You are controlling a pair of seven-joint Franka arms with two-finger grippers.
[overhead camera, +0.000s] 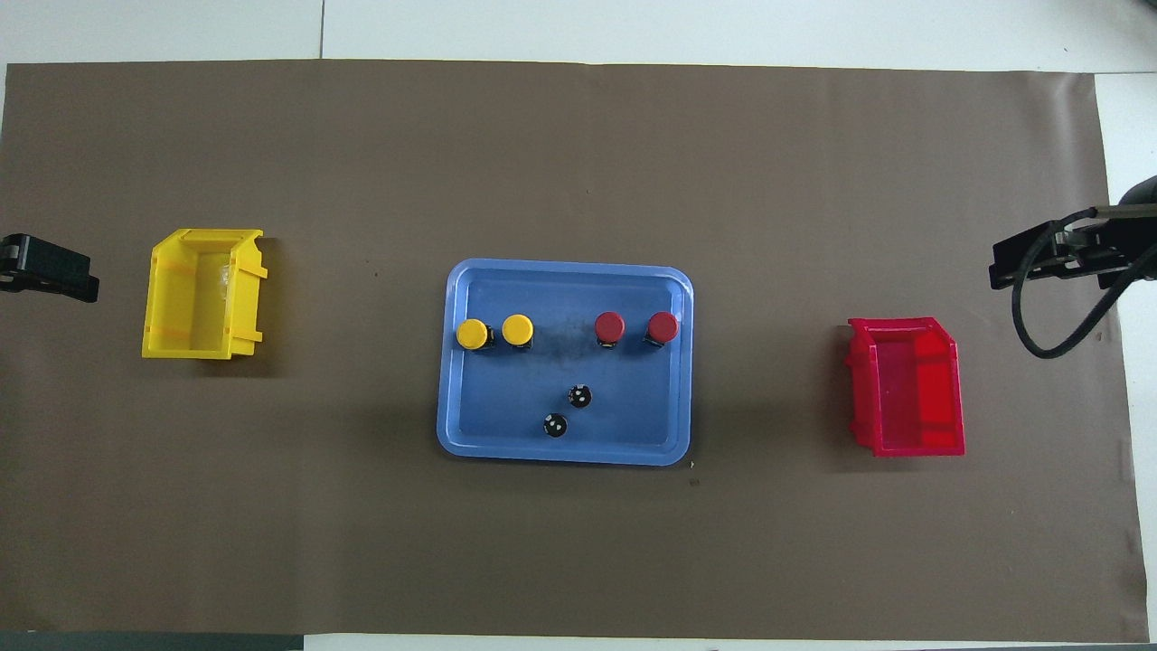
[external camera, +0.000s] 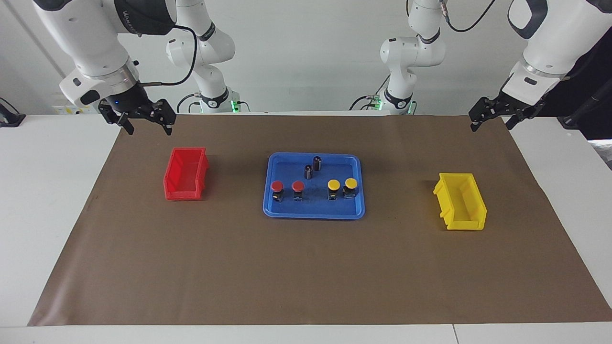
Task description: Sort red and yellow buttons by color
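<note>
Buttons (external camera: 313,189) in tray (external camera: 356,210) | both tools well apart, raised

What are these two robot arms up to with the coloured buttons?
Sorting by colour, but nothing is picked up yet. Two red buttons and two yellow buttons stand in the blue tray. The red bin and yellow bin are empty. The left gripper and right gripper hang open, holding nothing.
</note>
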